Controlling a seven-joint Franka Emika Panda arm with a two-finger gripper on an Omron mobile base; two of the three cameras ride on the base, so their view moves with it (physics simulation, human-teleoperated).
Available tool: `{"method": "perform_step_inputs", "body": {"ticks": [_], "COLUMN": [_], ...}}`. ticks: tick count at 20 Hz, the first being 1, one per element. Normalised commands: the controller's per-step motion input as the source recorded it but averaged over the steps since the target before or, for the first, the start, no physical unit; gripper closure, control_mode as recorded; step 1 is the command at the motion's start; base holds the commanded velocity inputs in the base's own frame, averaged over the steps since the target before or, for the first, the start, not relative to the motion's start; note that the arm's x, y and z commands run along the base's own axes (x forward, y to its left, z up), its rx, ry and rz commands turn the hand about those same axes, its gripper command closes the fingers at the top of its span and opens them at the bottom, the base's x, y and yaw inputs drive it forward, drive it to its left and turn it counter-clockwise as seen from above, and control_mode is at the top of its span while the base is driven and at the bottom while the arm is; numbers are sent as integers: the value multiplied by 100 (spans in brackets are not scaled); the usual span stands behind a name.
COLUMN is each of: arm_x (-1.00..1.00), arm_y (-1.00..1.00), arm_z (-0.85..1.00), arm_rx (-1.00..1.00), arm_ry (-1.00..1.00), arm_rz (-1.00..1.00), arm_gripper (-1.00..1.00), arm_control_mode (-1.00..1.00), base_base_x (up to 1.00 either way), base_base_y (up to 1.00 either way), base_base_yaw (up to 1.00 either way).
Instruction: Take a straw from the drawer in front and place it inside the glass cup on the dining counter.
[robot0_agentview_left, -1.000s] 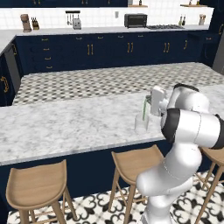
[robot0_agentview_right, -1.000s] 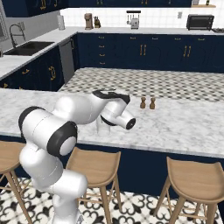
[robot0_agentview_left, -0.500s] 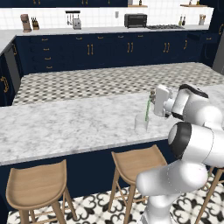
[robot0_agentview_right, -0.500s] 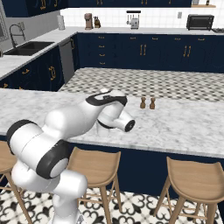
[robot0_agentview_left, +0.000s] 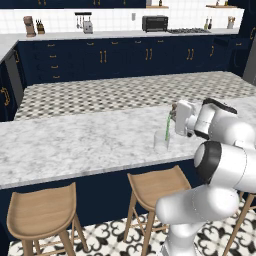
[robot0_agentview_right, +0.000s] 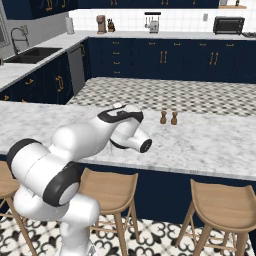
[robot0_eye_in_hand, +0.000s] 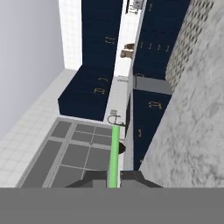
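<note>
- Straw (robot0_agentview_left: 167, 126) is held roughly level, not inside the glass cup (robot0_agentview_left: 161, 141) on the marbled desk (robot0_agentview_left: 75, 145).
- Jaws (robot0_eye_in_hand: 113, 177) are closed on the straw, the hand turned sideways beside the cup.
- Two brown shakers (robot0_agentview_right: 168, 118) stand farther along the desk.

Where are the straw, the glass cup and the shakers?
straw (robot0_agentview_left: 167, 128): left base view, mid-shaft.
glass cup (robot0_agentview_left: 161, 142): left base view, clear side wall.
gripper (robot0_eye_in_hand: 113, 177): hand view, tips shut on the straw.
shakers (robot0_agentview_right: 163, 118): right base view, body of the left one.
</note>
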Motion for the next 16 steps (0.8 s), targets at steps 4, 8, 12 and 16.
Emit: {"method": "perform_step_inputs", "body": {"ticks": [4, 8, 12, 16], "arm_x": [0, 1, 5, 0], "arm_y": [0, 0, 0, -3], "arm_z": [36, 36, -5, -32], "arm_rx": [0, 0, 0, 0], "arm_ry": [-11, -3, 2, 3], "arm_rz": [0, 0, 0, 1], "arm_gripper": [100, 100, 100, 100], "arm_control_mode": [-100, -100, -100, -100], "base_base_x": [0, 0, 0, 0], "base_base_y": [0, 0, 0, 0], "base_base_yaw": [0, 0, 0, 0]}}
